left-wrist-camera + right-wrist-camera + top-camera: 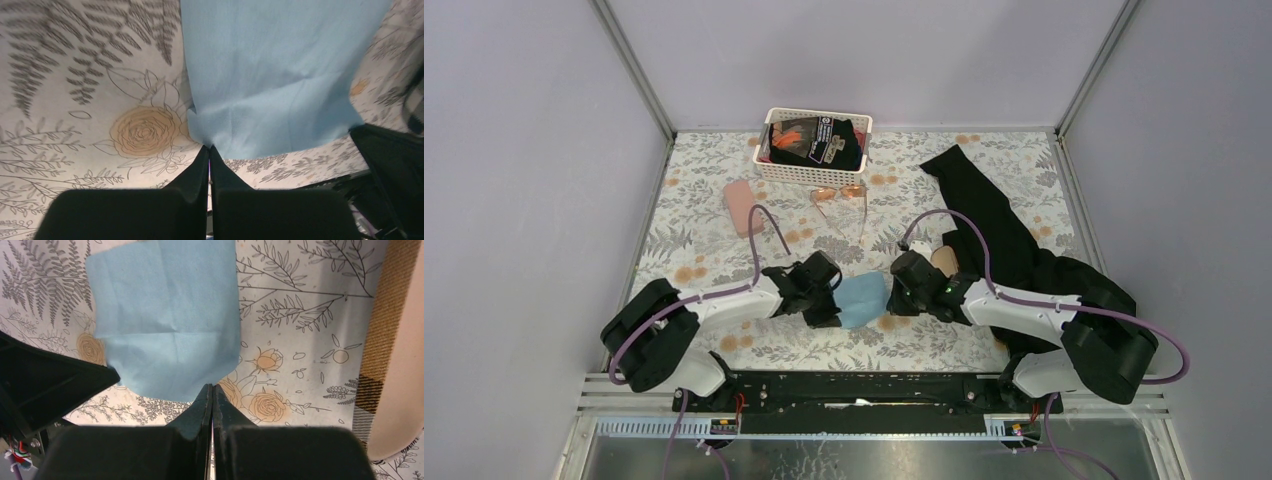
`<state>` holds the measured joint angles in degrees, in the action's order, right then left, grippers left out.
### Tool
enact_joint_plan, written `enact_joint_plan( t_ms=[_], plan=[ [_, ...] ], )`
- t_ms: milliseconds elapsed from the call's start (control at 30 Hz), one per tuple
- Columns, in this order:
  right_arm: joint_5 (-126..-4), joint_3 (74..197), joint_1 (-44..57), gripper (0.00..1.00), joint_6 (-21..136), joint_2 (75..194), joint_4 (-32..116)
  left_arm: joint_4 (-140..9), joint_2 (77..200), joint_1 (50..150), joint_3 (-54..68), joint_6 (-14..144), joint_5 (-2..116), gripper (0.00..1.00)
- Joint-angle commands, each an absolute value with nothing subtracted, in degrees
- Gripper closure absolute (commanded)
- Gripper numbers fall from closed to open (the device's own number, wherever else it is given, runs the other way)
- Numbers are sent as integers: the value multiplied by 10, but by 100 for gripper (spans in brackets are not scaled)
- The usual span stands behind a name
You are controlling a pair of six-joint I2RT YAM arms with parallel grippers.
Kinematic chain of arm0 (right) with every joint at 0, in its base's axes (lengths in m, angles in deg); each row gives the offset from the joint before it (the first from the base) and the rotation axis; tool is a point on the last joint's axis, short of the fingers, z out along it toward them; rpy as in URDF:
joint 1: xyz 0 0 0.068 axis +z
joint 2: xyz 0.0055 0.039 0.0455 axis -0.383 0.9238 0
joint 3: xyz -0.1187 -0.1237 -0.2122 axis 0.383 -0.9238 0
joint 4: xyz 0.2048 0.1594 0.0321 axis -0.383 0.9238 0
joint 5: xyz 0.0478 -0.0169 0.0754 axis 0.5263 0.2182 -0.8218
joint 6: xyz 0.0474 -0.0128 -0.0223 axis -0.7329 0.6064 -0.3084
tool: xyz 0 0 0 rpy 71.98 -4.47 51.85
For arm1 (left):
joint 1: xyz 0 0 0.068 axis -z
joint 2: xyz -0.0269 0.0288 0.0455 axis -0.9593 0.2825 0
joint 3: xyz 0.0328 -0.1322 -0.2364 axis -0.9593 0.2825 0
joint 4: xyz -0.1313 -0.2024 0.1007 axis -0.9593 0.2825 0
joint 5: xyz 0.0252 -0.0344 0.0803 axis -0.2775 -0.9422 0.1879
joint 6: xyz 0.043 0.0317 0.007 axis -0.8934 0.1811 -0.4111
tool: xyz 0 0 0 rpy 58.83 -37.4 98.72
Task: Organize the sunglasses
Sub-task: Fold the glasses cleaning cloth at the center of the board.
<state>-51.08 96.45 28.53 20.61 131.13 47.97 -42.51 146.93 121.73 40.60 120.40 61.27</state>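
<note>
The wire-framed sunglasses [838, 196] with pale orange lenses lie open on the table just in front of the basket, away from both grippers. Nearer the arms, a light-blue cloth [862, 298] lies between the two grippers. My left gripper [832, 312] is shut, and the cloth's edge [280, 75] bunches into its tips [209, 148]. My right gripper [892, 298] is shut too, its tips [212, 386] at the opposite edge of the cloth [165, 325]. Whether any cloth sits between them I cannot tell.
A white basket [814, 170] holding dark items stands at the back. A pink case [741, 206] lies to its front left. A plaid case [390, 340] lies right beside my right gripper. Black fabric [984, 210] sprawls along the right side.
</note>
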Motion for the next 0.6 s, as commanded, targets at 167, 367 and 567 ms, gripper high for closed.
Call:
enact_joint_plan(
  t_ms=[167, 367, 567],
  plan=[
    [-472, 1024, 290, 100, 241, 1326, 492, -459, 1447, 1147, 419, 1178, 558, 100],
    [-472, 1050, 283, 100, 249, 1354, 485, -456, 1461, 1133, 398, 1163, 545, 100],
    [-475, 1065, 277, 100, 253, 1364, 492, -440, 1460, 1127, 388, 1156, 516, 100]
  ],
)
